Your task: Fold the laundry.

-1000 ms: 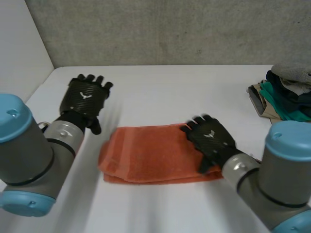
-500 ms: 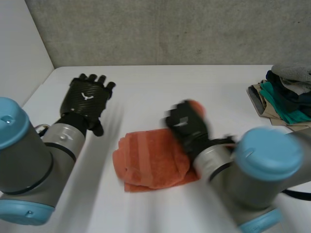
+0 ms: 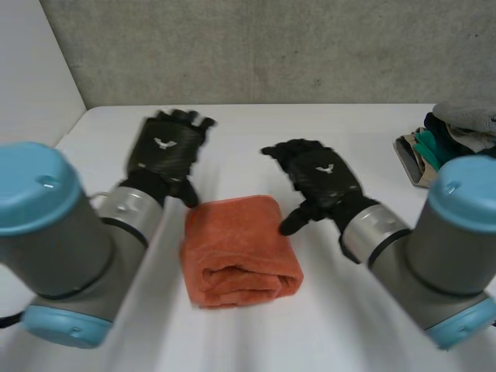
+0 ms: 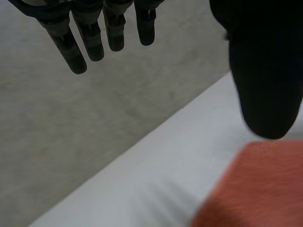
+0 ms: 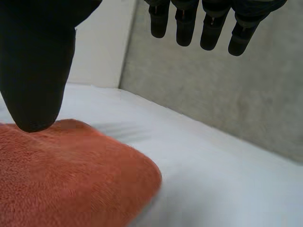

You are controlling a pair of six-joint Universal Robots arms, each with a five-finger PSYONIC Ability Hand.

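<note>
– Grey concrete wall (image 3: 271,46) behind, white table (image 3: 256,132) in front of it. What else does the scene hold, largest first?

– Left arm (image 3: 70,256) and right arm (image 3: 434,263), both reaching in from the near side. Between them, about mid-table, lies the orange towel (image 3: 236,252), folded into a thick pad with a rolled fold at its near end. A pile of clothes (image 3: 457,151) sits well apart, at the table's right edge.

– And the hands?

– The left hand (image 3: 167,151) hovers at the towel's far left corner and the right hand (image 3: 318,178) at its far right corner. Both are slack and hold nothing. In each wrist view the fingers (image 4: 90,38) hang straight, those of the right hand (image 5: 208,23) too, pointing past the towel towards the wall.

– Which way does the towel run?

– Its long axis runs from the far side to the near side, though it is only a little longer that way than across. From either palm the whole pad lies nearer the robot, so the fingertips point away from it.

– Which hand is closer?

– They are about level. Each thumb hangs over the pad's far edge, the left one (image 4: 265,71) above the left corner and the right one (image 5: 38,71) above the right side. Whether either thumb touches the cloth cannot be told.

– So the next move depends on what?

– Probably on drawing a hand back over the pad, should a further fold or a press be wanted.
</note>
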